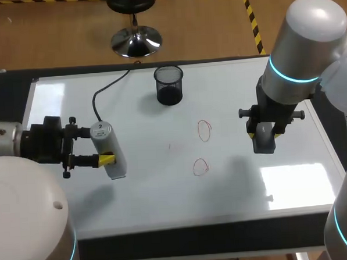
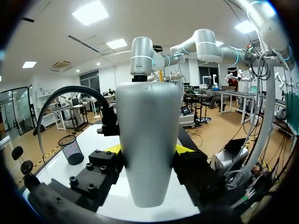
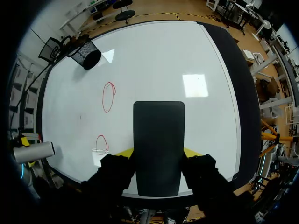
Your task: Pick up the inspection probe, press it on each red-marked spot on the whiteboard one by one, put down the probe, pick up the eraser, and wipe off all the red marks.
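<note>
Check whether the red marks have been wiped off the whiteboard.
No, one red ring and a second red ring are drawn on the whiteboard.

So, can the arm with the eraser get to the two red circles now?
Probably yes. The right end effector holds the eraser over the whiteboard, and nothing lies between it and both red circles. The mesh cup and the probe sit well aside.

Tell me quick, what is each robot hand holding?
Left gripper: closed, holding the probe.
Right gripper: closed, holding the eraser.
</note>
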Controlling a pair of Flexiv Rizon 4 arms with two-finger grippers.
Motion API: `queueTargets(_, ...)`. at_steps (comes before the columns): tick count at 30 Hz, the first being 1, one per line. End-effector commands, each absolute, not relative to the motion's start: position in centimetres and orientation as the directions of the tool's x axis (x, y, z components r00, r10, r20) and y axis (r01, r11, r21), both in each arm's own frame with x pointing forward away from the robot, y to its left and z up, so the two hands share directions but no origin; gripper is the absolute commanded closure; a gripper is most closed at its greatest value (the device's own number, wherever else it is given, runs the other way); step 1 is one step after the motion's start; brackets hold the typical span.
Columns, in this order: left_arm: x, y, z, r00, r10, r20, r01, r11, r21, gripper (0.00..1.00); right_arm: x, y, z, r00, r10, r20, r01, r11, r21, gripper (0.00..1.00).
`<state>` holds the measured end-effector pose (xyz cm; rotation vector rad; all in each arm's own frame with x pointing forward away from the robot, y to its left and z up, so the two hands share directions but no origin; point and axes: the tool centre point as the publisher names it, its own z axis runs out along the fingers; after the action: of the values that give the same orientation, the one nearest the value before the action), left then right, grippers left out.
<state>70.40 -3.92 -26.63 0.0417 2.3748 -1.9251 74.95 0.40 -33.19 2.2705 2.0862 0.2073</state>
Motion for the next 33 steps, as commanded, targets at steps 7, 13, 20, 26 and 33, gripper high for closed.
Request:
queueTargets(7, 70.2, -3.9, -26.4, -0.996, -0.034, -0.085, 0.076, 0.209, -0.975, 1.0, 73.4, 2.5, -33.9, 0.072, 0.997, 0.03, 0.987, -0.076, 0.141, 1.0)
queueTargets(13, 70.2, -3.9, -26.4, -0.996, -0.034, -0.085, 0.076, 0.209, -0.975, 1.0, 71.7, 4.4, -34.2, 0.113, 0.994, -0.011, 0.981, -0.109, 0.159, 1.0)
queueTargets(20, 70.2, -3.9, -26.4, -0.996, -0.034, -0.085, 0.076, 0.209, -0.975, 1.0, 69.8, 6.6, -34.3, 0.14, 0.99, 0.004, 0.974, -0.139, 0.18, 1.0)
queueTargets(26, 70.2, -3.9, -26.4, -0.996, -0.034, -0.085, 0.076, 0.209, -0.975, 1.0, 68.9, 8.6, -34.6, 0.114, 0.993, 0.019, 0.977, -0.116, 0.18, 1.0)
queueTargets(33, 70.2, -3.9, -26.4, -0.996, -0.034, -0.085, 0.076, 0.209, -0.975, 1.0, 68.7, 11.4, -35.4, 0.057, 0.998, 0.022, 0.986, -0.06, 0.153, 1.0)
